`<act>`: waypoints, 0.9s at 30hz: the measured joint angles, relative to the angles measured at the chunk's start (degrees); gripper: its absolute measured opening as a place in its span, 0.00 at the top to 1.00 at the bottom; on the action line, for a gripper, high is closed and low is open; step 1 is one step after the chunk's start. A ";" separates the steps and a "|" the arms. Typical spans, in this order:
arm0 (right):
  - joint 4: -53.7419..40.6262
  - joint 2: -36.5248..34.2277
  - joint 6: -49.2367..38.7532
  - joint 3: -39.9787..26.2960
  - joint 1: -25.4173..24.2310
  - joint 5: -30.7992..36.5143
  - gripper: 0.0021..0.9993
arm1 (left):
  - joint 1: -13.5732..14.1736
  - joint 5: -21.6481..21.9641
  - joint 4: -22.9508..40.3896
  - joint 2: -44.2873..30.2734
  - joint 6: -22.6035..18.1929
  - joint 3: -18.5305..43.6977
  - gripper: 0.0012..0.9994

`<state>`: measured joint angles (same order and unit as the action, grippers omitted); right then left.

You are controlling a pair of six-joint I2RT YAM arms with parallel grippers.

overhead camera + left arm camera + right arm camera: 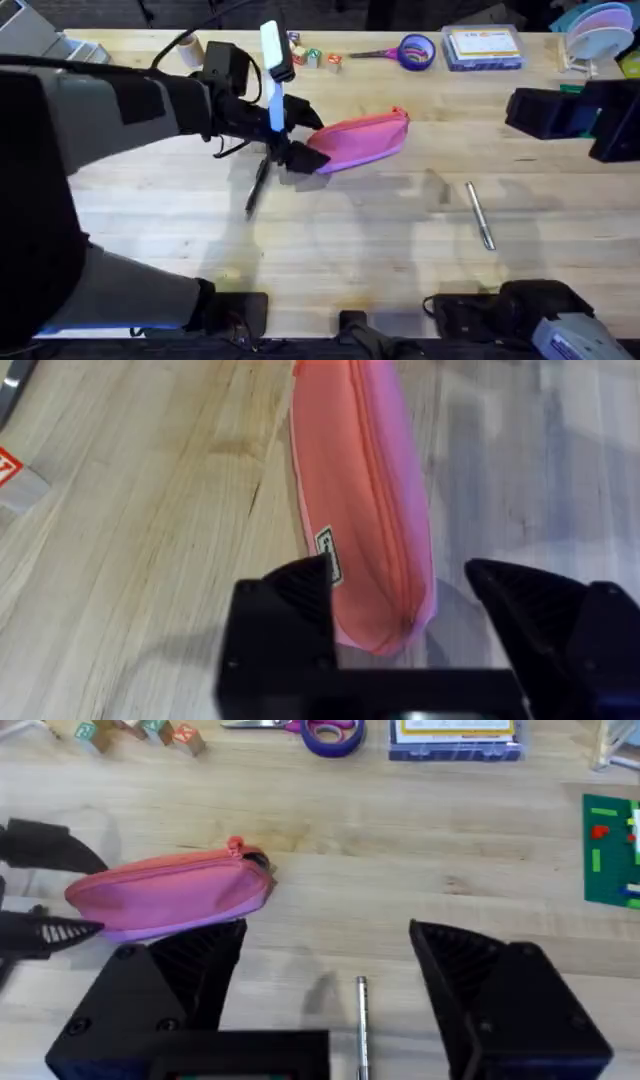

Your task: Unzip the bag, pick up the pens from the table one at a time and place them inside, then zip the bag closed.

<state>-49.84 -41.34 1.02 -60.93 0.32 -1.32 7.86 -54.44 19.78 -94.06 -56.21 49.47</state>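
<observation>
The pink bag [365,138] lies on the table [380,250] near the centre, its zipper closed with the pull at the right end [250,855]. My left gripper [295,152] is open and straddles the bag's left end; in the left wrist view the bag [360,480] runs away from between the black fingers [300,590]. A black pen [257,188] lies just in front of that gripper. The silver pen [480,215] rests alone to the right. My right gripper [328,927] is open and hangs above the far right of the table, with the silver pen [362,1020] nearer and to its left.
Along the far edge stand purple-handled scissors [405,50], a clear plastic box [483,47], small coloured blocks [315,58] and stacked plates [600,25]. My right gripper hangs at the right edge by a green baseplate [610,850].
</observation>
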 joint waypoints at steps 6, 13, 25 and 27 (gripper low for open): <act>-0.01 0.00 0.01 0.00 -0.01 0.00 0.00 | 0.00 0.06 -0.32 0.00 0.08 0.04 0.75; -0.36 -0.02 -0.81 0.00 0.00 -0.03 0.00 | 0.07 0.38 -0.38 0.00 0.07 0.04 0.96; -0.61 -13.40 -3.93 -3.80 0.00 -7.32 0.00 | 0.06 0.38 -0.36 0.00 0.07 0.04 0.96; -0.88 -16.79 -3.93 -5.84 0.24 -7.78 0.00 | 0.07 0.38 -0.36 0.00 0.07 0.04 0.96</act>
<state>-50.72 -58.14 -2.92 -66.76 0.56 -9.11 7.92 -54.06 19.42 -94.06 -56.14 49.52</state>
